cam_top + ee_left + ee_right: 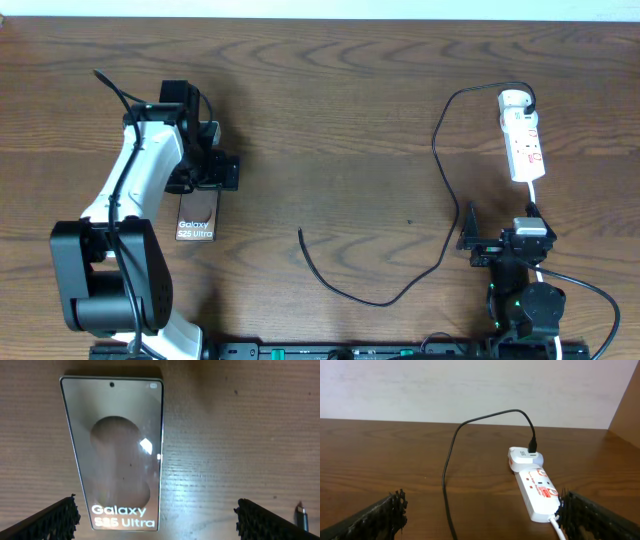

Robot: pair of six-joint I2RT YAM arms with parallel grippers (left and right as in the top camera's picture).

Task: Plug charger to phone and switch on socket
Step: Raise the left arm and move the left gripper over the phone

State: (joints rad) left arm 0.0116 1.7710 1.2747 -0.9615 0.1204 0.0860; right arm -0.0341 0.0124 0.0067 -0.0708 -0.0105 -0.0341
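Observation:
The phone (195, 218) lies flat on the wooden table, lettering toward the front. In the left wrist view the phone (117, 450) sits just ahead of my left gripper (157, 520), which is open and empty over the phone's lettered end. The left gripper (215, 170) covers the phone's far end from overhead. The charger cable (440, 200) runs from a white adapter (515, 100) on the socket strip (524, 145) in a long loop to its free tip (300, 232). My right gripper (500, 224) is open and empty, in front of the strip (537, 492); the cable (451, 460) also shows there.
The strip's white cord (559, 527) runs toward the front past my right finger. A small dark plug-like tip (301, 512) shows at the lower right of the left wrist view. A pale wall stands behind the table's far edge (470, 421).

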